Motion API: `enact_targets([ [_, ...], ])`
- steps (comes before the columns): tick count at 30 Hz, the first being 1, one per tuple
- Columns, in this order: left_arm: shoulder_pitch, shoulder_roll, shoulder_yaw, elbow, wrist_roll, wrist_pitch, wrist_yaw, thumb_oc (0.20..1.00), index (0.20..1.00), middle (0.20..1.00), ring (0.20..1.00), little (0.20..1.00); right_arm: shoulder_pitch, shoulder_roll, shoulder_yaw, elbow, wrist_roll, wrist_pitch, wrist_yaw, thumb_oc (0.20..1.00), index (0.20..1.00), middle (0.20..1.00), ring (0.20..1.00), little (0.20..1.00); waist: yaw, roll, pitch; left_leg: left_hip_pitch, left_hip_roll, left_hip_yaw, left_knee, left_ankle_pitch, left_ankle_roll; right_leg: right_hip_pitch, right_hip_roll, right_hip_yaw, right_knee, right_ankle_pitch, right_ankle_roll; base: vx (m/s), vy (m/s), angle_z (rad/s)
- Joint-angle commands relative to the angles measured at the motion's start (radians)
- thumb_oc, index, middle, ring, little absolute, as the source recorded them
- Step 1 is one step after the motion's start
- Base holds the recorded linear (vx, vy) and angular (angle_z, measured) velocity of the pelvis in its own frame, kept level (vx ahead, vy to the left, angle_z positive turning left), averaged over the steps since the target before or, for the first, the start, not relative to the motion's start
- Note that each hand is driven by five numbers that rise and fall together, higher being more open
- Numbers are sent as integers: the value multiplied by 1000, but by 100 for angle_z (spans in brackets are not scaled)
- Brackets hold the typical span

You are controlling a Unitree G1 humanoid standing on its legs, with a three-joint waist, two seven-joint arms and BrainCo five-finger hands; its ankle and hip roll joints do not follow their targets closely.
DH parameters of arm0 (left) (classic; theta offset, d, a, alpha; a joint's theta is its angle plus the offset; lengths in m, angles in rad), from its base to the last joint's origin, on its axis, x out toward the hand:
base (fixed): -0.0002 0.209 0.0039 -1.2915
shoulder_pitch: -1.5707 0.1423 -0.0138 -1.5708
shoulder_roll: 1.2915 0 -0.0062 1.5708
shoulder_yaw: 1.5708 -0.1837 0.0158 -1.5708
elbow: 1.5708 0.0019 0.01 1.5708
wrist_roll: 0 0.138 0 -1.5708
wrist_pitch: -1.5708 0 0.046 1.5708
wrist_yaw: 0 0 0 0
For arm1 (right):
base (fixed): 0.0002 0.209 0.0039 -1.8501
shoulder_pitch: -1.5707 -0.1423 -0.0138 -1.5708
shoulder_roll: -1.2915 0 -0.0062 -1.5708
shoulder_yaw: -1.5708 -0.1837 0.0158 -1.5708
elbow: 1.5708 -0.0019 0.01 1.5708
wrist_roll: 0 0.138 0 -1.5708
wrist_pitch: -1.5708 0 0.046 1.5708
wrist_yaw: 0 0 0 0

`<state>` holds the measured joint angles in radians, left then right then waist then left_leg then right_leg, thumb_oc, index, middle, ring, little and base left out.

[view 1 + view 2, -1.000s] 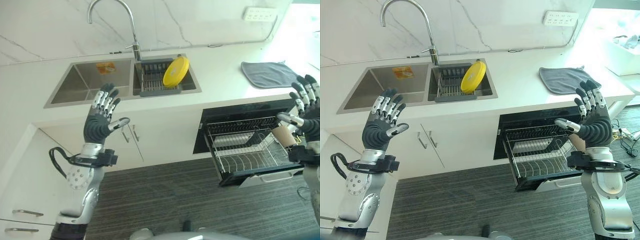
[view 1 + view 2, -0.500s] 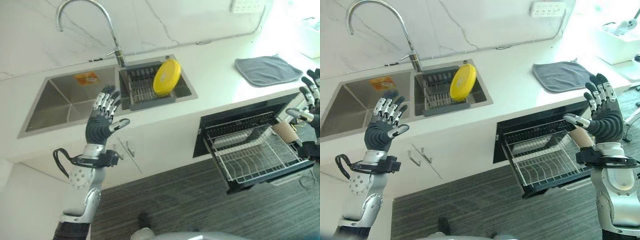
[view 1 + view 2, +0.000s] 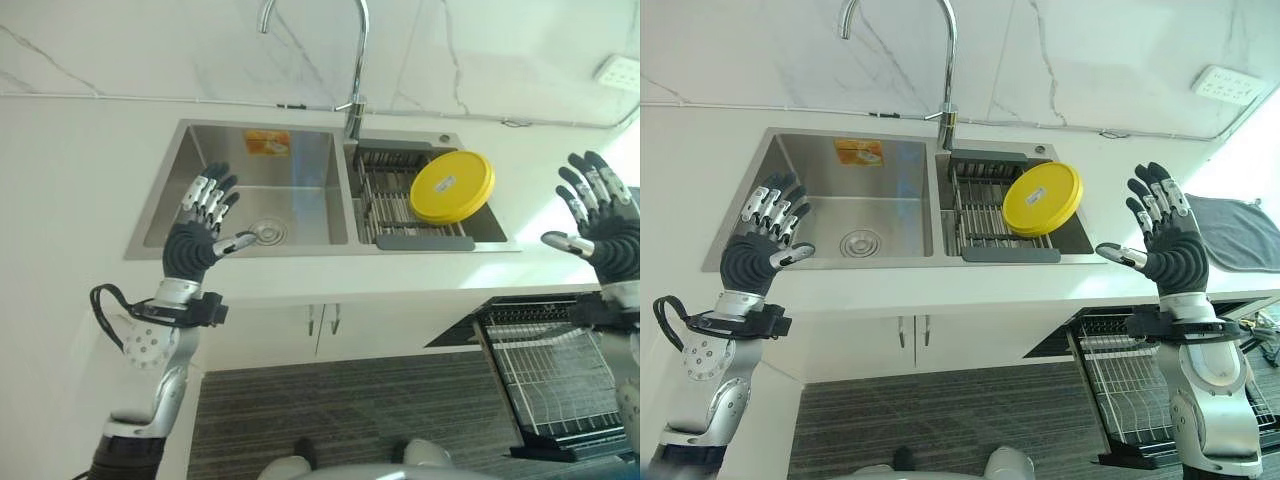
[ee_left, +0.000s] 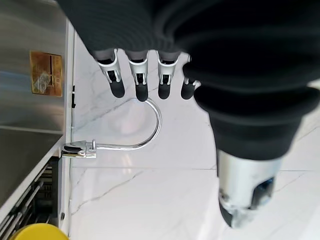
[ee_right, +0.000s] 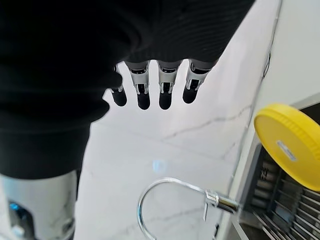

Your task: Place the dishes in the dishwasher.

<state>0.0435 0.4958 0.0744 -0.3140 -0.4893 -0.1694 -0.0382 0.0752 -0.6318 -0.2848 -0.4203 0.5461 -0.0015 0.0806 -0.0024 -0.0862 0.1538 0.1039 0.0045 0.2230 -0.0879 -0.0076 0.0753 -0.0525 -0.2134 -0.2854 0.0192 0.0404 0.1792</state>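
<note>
Yellow plate (image 3: 1041, 198) stands tilted on edge in the dark dish rack (image 3: 985, 215), which sits in the R basin of the double sink (image 3: 855, 200). Chrome tap (image 3: 940, 70) rises behind the sink at the divider betw. the 2 basins; orange label (image 3: 859, 152) on the back wall of the L basin, drain in its floor.

L hand (image 3: 762, 245) raised in front of the sink's L basin, fingers straight & spread, thumb out, holding nothing. R hand (image 3: 1167, 245) raised to the R of the sink, over the white worktop (image 3: 1120, 285) edge, fingers likewise spread wide, empty.

Dishwasher (image 3: 1140, 400) is open below the worktop, R of the sink; its wire rack (image 3: 555, 375) pulled out, no dishes visible on it. Grey cloth (image 3: 1240, 228) lies on the worktop well R of the sink. Wall socket (image 3: 1225, 85) up on the marble wall above that.
</note>
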Motion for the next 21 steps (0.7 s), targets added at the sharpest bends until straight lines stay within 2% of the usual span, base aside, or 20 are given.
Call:
enact_targets([
  [1,-34,9,-9,-69,74,-36,26,1000,1000,1000,1000,1000,-55,-5,-21,-34,65,-68,-10,1000,1000,1000,1000,1000,-16,13,2,-29,88,-18,1,-36,-118,69,17,2,-76,66,4,212,-465,-5],
  [2,-24,16,-4,-80,95,-36,33,1000,1000,1000,1000,1000,-47,16,-10,-51,98,-62,-13,1000,1000,1000,1000,1000,-20,16,6,-4,94,-2,1,-54,-117,53,0,-15,-75,99,15,156,-366,3],
  [3,-22,16,-3,-80,96,-36,33,1000,1000,1000,1000,1000,-46,18,-9,-52,99,-61,-11,1000,1000,1000,1000,1000,-20,17,6,-1,95,0,1,-54,-118,54,0,-18,-75,97,14,179,-393,7],
  [4,-11,17,4,-83,95,-40,26,1000,1000,1000,1000,1000,-41,31,-4,-53,120,-57,5,1000,1000,1000,1000,1000,-21,22,2,14,107,17,1,-58,-118,67,12,-34,-88,78,11,129,-282,-15],
  [6,-12,17,-6,-79,83,-32,33,1000,1000,1000,1000,1000,-45,33,7,-48,131,-40,2,1000,1000,1000,1000,1000,-29,26,-13,26,119,26,1,-56,-121,87,39,-20,-101,46,-3,190,-367,-17],
  [10,-6,5,-18,-72,80,-5,52,1000,1000,1000,1000,1000,-65,22,15,-45,202,13,25,1000,1000,1000,1000,1000,-48,40,-37,59,150,79,1,-28,-150,125,88,12,-106,-6,-48,191,-364,-11],
  [11,4,-4,-21,-65,65,-6,45,1000,1000,1000,1000,1000,-61,14,9,-51,236,40,38,1000,1000,1000,1000,1000,-47,39,-29,28,167,94,102,-2,-175,136,100,21,-106,-16,-72,104,-354,-24],
  [12,6,-5,-21,-63,63,-9,43,1000,1000,1000,1000,1000,-62,12,9,-49,241,41,37,1000,1000,1000,1000,1000,-46,38,-27,16,168,90,137,-3,-178,137,101,21,-106,-16,-75,85,-396,-13],
  [13,21,-15,-20,-66,54,-18,29,1000,1000,1000,1000,1000,-69,2,12,-43,237,45,43,1000,1000,1000,1000,1000,-37,36,-18,-43,168,62,271,1,-190,140,103,26,-106,-20,-91,34,-167,-1],
  [14,32,-22,-22,-68,46,-25,22,1000,1000,1000,1000,1000,-83,-4,22,-39,216,45,48,1000,1000,1000,1000,1000,-27,37,-8,-82,169,44,287,3,-193,147,103,30,-106,-23,-92,45,-120,14],
  [15,33,-26,-24,-66,43,-28,20,1000,1000,1000,1000,1000,-93,-5,31,-38,198,49,47,1000,1000,1000,1000,1000,-26,40,-7,-86,176,49,256,7,-195,149,101,28,-106,-26,-89,48,68,5],
  [16,31,-29,-30,-62,36,-34,16,1000,1000,1000,1000,1000,-109,-7,45,-35,183,57,55,1000,1000,1000,1000,1000,-29,46,-6,-73,196,76,172,16,-199,152,95,18,-106,-30,-79,62,187,-2],
  [17,25,-33,-38,-59,30,-37,11,1000,1000,1000,1000,1000,-119,-9,54,-32,184,58,64,1000,1000,1000,1000,1000,-32,58,-9,-50,221,102,55,72,-213,159,89,2,-106,-36,-70,68,286,-10],
  [18,14,-34,-50,-53,21,-45,8,1000,1000,1000,1000,1000,-127,-16,57,-29,183,55,68,1000,1000,1000,1000,1000,-34,66,-11,-47,240,101,8,104,-227,167,83,-9,-106,-43,-64,58,282,0],
  [19,8,-33,-55,-47,18,-52,6,1000,1000,1000,1000,1000,-133,-22,59,-27,189,53,72,1000,1000,1000,1000,1000,-34,68,-10,-50,243,92,10,111,-231,171,80,-10,-106,-45,-63,57,329,21],
  [21,-9,-33,-69,-23,19,-67,3,1000,1000,1000,1000,1000,-152,-31,66,-11,246,69,75,1000,1000,1000,1000,1000,-42,73,-22,-28,227,89,1,72,-225,174,56,-24,-106,-40,-49,81,357,0],
])
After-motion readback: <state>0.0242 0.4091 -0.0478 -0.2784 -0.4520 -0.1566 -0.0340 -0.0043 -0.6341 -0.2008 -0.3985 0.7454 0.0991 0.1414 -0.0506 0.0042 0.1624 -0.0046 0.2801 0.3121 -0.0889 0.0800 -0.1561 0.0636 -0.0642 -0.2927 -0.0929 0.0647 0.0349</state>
